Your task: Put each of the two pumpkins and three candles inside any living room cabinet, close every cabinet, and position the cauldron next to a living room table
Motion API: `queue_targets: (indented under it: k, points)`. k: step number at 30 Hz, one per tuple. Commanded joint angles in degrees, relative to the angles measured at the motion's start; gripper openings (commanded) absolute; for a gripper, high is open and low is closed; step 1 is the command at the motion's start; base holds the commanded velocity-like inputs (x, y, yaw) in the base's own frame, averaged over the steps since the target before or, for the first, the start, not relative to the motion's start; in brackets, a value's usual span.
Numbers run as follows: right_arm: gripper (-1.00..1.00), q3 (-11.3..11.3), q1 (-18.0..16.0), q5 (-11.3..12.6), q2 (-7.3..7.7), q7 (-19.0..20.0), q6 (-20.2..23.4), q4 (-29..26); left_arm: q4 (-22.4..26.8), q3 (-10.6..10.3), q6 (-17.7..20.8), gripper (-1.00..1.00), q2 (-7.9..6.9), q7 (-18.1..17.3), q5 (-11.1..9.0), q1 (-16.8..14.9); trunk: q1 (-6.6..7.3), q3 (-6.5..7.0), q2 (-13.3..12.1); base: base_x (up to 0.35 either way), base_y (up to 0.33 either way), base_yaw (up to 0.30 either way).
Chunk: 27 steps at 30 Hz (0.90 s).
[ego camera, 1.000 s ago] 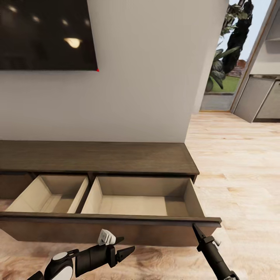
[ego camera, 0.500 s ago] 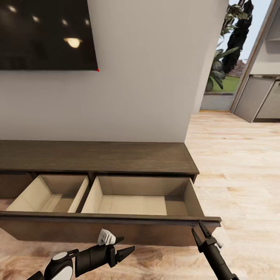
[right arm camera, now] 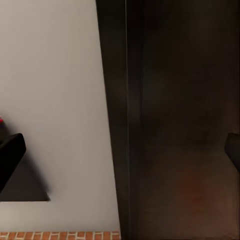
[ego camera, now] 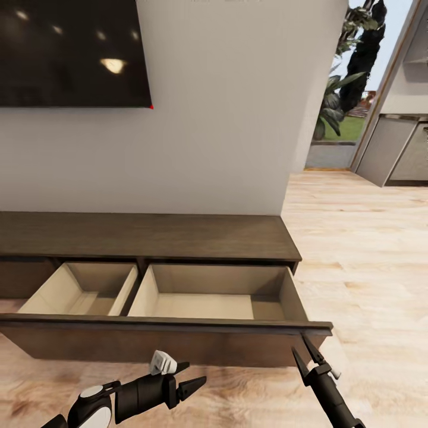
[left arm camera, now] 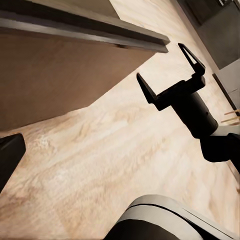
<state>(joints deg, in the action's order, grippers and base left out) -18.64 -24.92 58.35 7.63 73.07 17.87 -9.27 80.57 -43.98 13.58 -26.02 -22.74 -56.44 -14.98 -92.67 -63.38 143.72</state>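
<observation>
Two cabinet (ego camera: 148,236) drawers open, empty; right gripper (ego camera: 306,351) spread below drawer front; left gripper (ego camera: 193,386) spread.

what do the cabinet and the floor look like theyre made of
The cabinet looks like dark brown wood or veneer, matte, with faint grain on top; its open drawers are lined in plain tan board. The floor looks like light wood planks with visible grain and a slight sheen, possibly laminate.

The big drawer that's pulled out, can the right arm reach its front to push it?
Probably yes. The right gripper sits open just under the drawer front's right corner, with only bare floor around it and nothing between them.
</observation>
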Motion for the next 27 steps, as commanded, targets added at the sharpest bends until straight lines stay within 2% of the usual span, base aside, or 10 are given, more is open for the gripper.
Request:
queue_targets:
  k: [1,13,27]
  points:
    - [1.0,0.27,-0.03,0.56,0.02,0.14,0.59,0.04,0.02,-0.06,0.39,1.0,-0.05,-0.03,-0.6,-0.05,0.03,-0.05,0.02,-0.171,0.0,0.0]
    - [1.0,0.28,-0.04,0.54,0.57,0.09,0.59,0.12,0.02,-0.06,0.31,1.0,-0.08,-0.03,-0.6,-0.05,0.03,-0.05,0.02,-0.156,0.0,0.0]
    - [1.0,0.3,-0.04,0.54,0.6,0.07,0.51,0.16,0.02,-0.08,0.31,1.0,-0.08,-0.03,-0.6,-0.05,0.03,-0.05,0.02,-0.021,0.0,0.0]
